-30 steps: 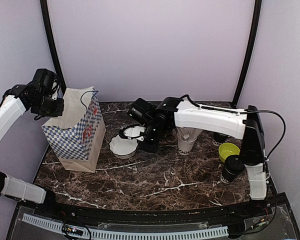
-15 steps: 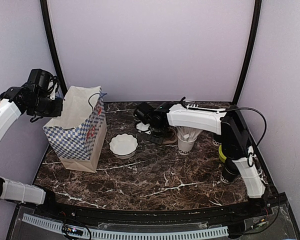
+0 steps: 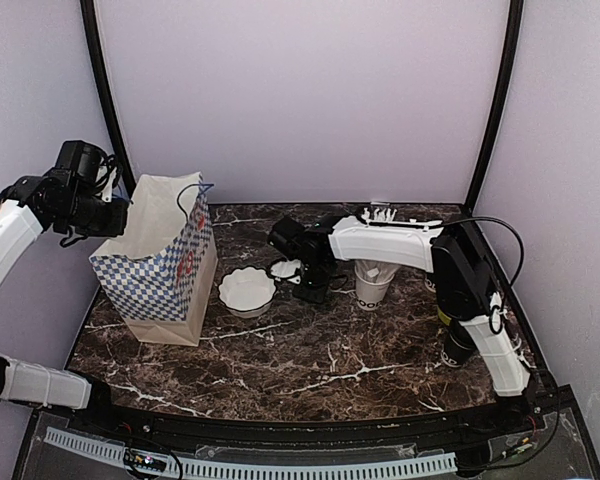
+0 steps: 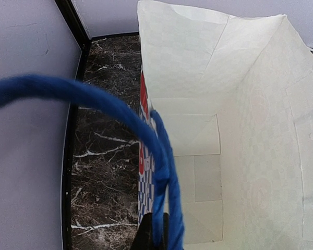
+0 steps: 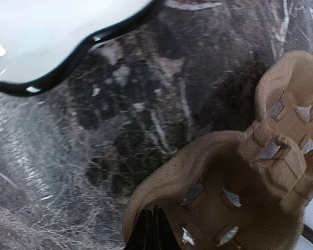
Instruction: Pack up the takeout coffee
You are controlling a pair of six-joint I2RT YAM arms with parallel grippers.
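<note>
One black takeout coffee cup (image 3: 454, 347) stands at the right edge, half hidden behind my right arm. My right gripper (image 3: 315, 289) is low at the table's middle. In the right wrist view it (image 5: 152, 230) is shut on nothing, just over a brown pulp cup carrier (image 5: 235, 192) lying on the marble. My left gripper (image 3: 115, 214) is up at the left, shut on the blue cord handle (image 4: 161, 172) of the blue-and-white checked paper bag (image 3: 158, 270). The bag stands open, and its white inside (image 4: 229, 130) holds nothing that I can see.
A white scalloped dish (image 3: 247, 290) with a dark rim (image 5: 52, 78) sits between bag and carrier. A white paper cup of straws (image 3: 372, 284) stands just right of my right gripper. A sliver of the green bowl (image 3: 443, 315) shows behind the right arm.
My right gripper has shut and come down over the carrier, and that arm's elbow has swung toward the left. The left arm still holds the bag handle.
</note>
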